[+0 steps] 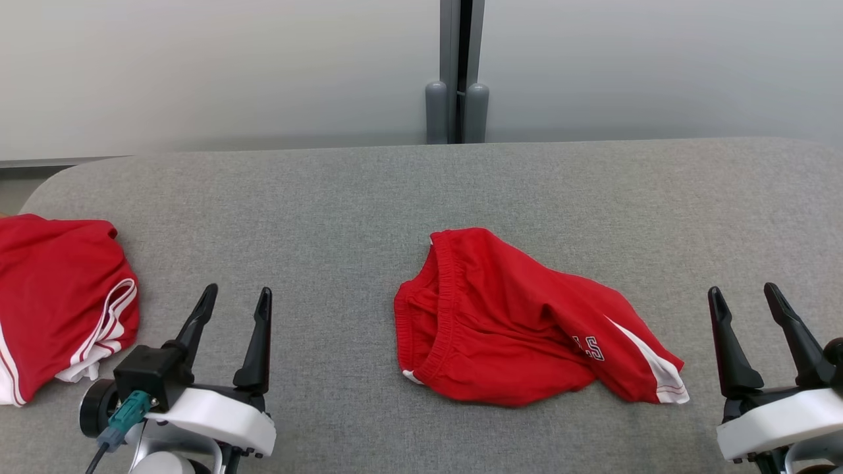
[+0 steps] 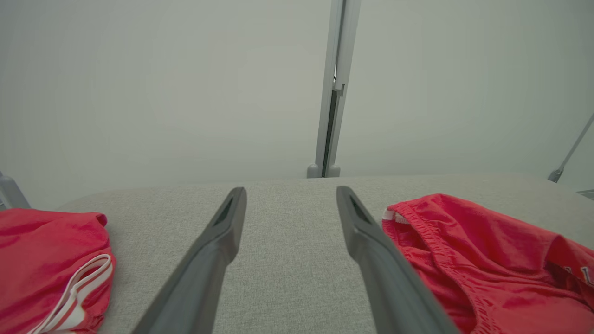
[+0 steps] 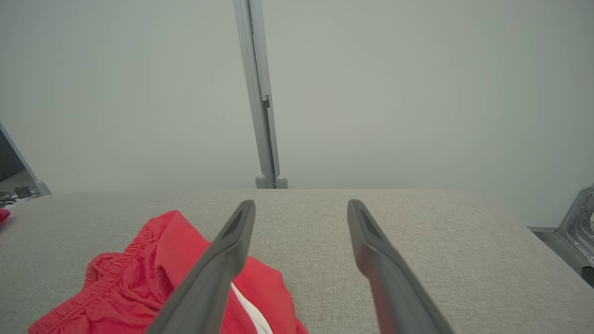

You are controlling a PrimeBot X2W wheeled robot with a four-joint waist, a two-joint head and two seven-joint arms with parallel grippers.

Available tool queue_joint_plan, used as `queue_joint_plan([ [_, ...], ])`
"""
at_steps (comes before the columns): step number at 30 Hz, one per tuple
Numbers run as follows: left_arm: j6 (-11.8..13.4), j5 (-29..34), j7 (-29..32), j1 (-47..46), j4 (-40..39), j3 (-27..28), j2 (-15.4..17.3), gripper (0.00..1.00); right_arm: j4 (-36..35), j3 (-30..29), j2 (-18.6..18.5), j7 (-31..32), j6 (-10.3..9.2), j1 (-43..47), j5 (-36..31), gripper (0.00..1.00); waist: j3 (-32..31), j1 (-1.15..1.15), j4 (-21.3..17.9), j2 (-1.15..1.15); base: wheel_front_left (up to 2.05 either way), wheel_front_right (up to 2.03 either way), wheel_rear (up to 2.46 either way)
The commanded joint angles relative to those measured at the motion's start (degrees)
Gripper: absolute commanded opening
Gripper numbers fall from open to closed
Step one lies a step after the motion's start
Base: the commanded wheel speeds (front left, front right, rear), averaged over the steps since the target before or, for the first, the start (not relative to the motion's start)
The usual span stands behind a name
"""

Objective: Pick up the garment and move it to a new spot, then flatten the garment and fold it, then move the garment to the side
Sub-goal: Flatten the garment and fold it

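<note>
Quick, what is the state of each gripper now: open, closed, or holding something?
Left gripper: open, holding nothing.
Right gripper: open, holding nothing.

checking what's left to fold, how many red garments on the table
2. One pair of red shorts lies crumpled at the middle of the table; a second red garment sits at its left edge, partly cut off.

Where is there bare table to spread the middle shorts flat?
The far strip of the table, from the shorts back to the wall, is bare across its width. Also bare: the gap between the shorts and the red garment at the left edge, ahead of the left tool, and the right end ahead of the right tool. Crowded: the left edge.
</note>
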Motion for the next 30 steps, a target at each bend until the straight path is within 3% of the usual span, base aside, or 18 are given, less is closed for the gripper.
queue_joint_plan([
  [1, -0.1, 0.5, 0.2, -1.5, 0.0, -0.6, 0.0, 1.00, -0.1, 0.1, 0.1, 0.0, -0.02, 0.1, -0.1, 1.00, 0.3, 0.00, -0.1, 0.00, 0.00, 0.00, 0.00],
  [6, -1.0, 1.8, 1.1, -4.6, 0.6, -2.9, -1.1, 1.00, -0.1, 0.6, -0.1, 0.1, -0.02, -1.0, 0.1, 1.00, 1.4, 0.00, -0.7, 0.00, 0.00, 0.00, 0.00],
  [11, -4.1, 3.0, 3.8, -11.3, 4.6, -8.1, -4.3, 1.00, 0.0, 2.1, -0.6, -0.4, -0.02, -2.8, 0.5, 1.00, 4.0, 0.00, -2.9, 0.00, 0.00, 0.00, 0.00],
  [19, -11.2, 1.8, 9.1, -22.2, 20.8, -15.1, -10.8, 1.00, 1.7, 3.7, -0.5, -1.5, -0.02, -5.5, 1.2, 1.00, 8.4, 0.00, -7.0, 0.00, 0.00, 0.00, 0.00],
  [30, -14.0, -4.1, 14.2, -31.0, 39.0, -16.0, -13.5, 1.00, 4.4, 4.3, -0.2, -3.1, -0.02, -7.2, 1.9, 1.00, 10.4, 0.00, -8.9, 0.00, 0.00, 0.00, 0.00],
])
